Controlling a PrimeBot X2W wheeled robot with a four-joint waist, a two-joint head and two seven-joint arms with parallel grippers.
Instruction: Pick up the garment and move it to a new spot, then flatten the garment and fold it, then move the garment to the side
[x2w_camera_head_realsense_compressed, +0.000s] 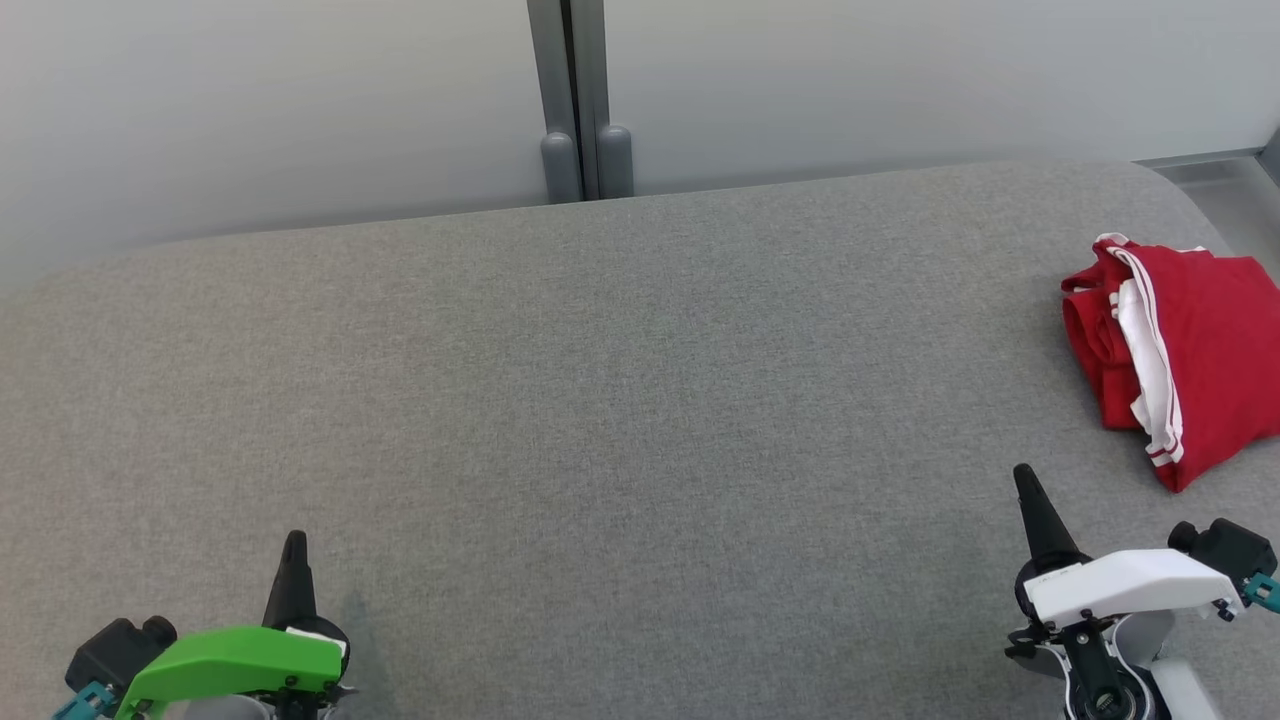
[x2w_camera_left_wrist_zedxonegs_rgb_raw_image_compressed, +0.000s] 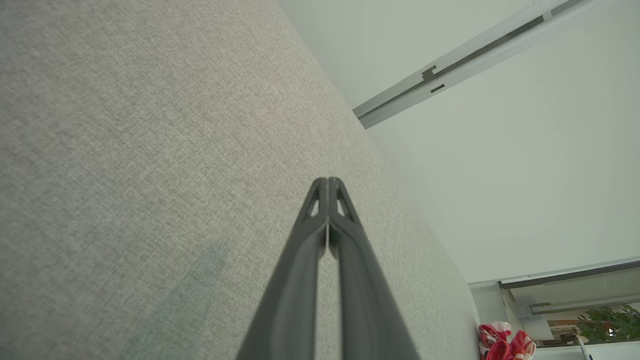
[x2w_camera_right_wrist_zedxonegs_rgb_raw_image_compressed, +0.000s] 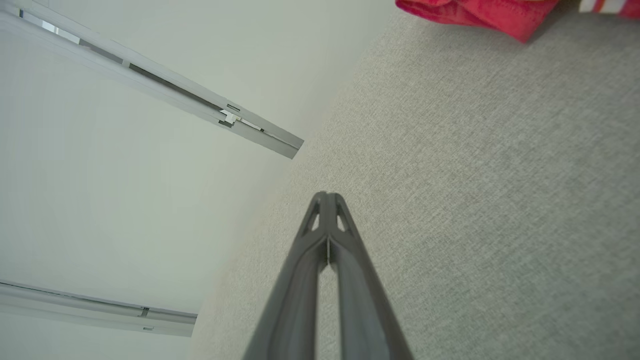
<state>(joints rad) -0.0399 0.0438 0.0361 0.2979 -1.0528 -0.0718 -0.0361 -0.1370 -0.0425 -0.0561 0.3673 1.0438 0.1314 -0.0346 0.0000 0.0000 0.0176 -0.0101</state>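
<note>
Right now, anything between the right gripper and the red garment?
Nothing. Bare grey fabric surface runs from the right gripper to the red-and-white garment, as seen in the head view and the right wrist view.

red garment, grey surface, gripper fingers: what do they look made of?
Red garment: soft matte knit cloth, likely jersey; it slumps in folds, with white striped trim. Grey surface: matte woven upholstery-like fabric; the weave grain shows close up. Gripper fingers: dark moulded plastic or rubber, faint sheen; cannot tell which.
</note>
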